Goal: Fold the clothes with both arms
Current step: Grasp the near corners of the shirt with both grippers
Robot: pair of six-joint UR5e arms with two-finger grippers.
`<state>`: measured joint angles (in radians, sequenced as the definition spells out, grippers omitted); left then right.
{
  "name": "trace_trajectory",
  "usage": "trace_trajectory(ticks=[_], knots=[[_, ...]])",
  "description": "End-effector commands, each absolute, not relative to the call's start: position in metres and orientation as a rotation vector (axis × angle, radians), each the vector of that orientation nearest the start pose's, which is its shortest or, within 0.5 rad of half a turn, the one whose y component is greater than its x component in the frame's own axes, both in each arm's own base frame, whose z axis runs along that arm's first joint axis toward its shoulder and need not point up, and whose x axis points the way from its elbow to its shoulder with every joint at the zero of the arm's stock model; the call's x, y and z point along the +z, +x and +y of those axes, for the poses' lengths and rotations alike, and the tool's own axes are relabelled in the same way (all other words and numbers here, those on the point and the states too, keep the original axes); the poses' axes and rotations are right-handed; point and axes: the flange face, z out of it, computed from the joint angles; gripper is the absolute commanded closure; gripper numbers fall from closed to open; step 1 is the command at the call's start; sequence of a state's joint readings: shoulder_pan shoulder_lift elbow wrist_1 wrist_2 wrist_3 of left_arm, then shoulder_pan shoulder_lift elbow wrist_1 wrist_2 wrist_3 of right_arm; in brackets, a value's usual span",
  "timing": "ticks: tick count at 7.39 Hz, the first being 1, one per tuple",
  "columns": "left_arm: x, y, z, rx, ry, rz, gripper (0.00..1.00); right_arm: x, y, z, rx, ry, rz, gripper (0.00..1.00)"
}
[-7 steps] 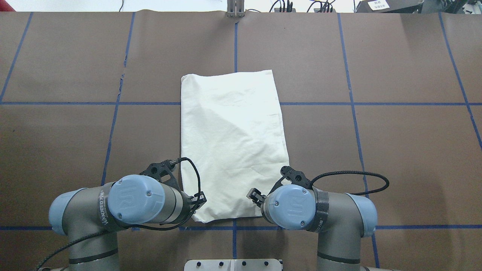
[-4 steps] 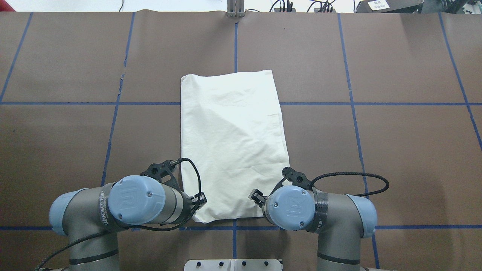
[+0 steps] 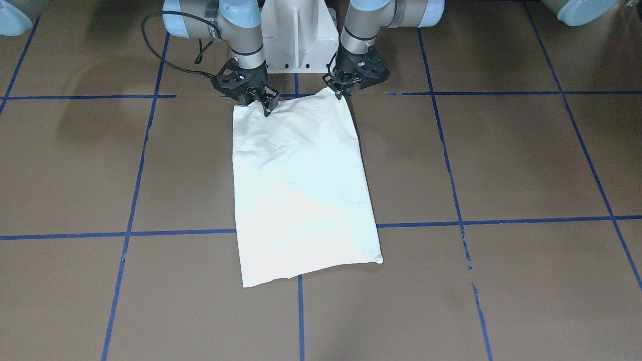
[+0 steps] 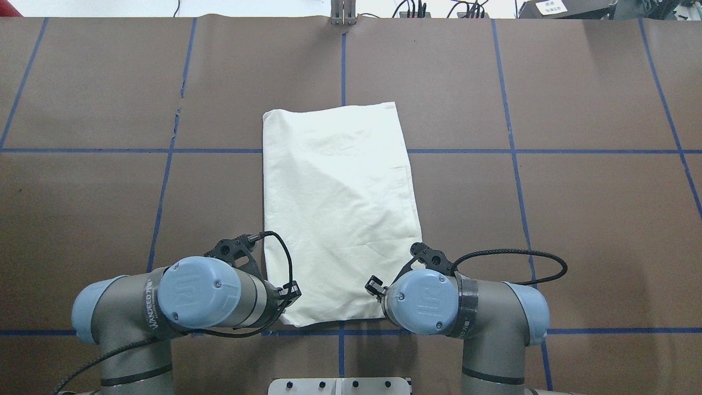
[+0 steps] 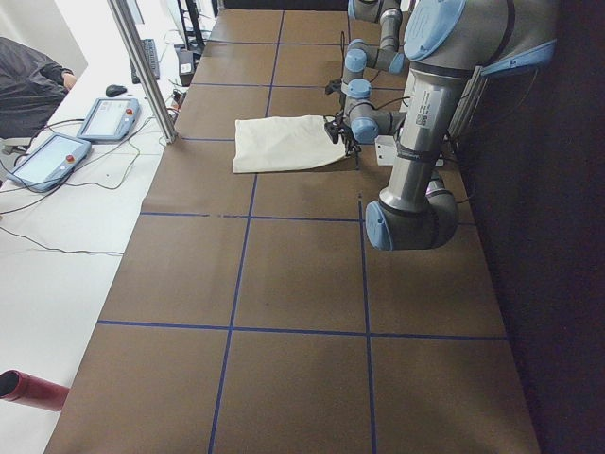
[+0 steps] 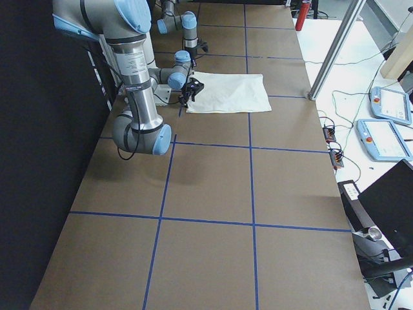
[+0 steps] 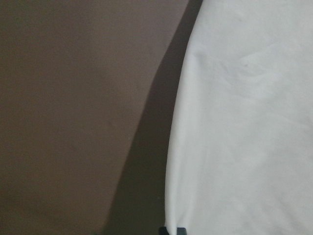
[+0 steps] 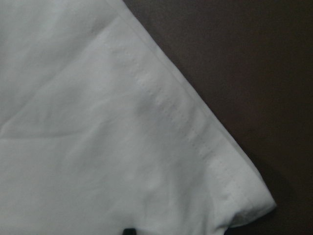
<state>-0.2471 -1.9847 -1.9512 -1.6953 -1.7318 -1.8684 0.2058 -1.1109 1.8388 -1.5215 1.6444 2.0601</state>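
Left pincer (image 3: 340, 92), right pincer (image 3: 267, 104) at near corners of cream-white folded cloth shirt (image 3: 301, 190); left closed on cloth, right's closure cannot tell. Likely limp, light; pinch those corners.

brown table (image 4: 576, 219), blue tape grid (image 4: 510, 151), folded cream shirt (image 4: 340, 208) lying flat mid-table

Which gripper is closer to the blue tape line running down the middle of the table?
Right, slightly. The right gripper is over the robot-side edge of the shirt, inward from its corner; the left gripper is at the other robot-side corner, farther from the blue tape line.
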Motion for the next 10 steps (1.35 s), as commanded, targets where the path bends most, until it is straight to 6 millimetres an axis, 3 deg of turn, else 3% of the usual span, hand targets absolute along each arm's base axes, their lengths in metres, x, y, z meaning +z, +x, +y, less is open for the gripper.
trace_trajectory(ticks=[1, 5, 8, 9, 10], knots=[[0.251, 0.538, -0.257, -0.429, -0.173, 0.922, 1.0, 0.281, -0.582, -0.255, 0.631, -0.181, -0.777, 1.0], [0.251, 0.538, -0.257, -0.429, -0.173, 0.923, 1.0, 0.273, -0.579, -0.26, 0.629, -0.177, -0.795, 1.0], [0.24, 0.526, -0.254, -0.424, -0.173, 0.949, 1.0, 0.257, -0.557, -0.26, 0.624, -0.192, -0.841, 1.0], [0.226, 0.514, -0.249, -0.417, -0.173, 0.983, 1.0, 0.253, -0.555, -0.244, 0.599, -0.205, -0.853, 1.0], [0.216, 0.511, -0.224, -0.376, -0.194, 1.004, 1.0, 0.242, -0.55, -0.214, 0.55, -0.229, -0.877, 1.0]])
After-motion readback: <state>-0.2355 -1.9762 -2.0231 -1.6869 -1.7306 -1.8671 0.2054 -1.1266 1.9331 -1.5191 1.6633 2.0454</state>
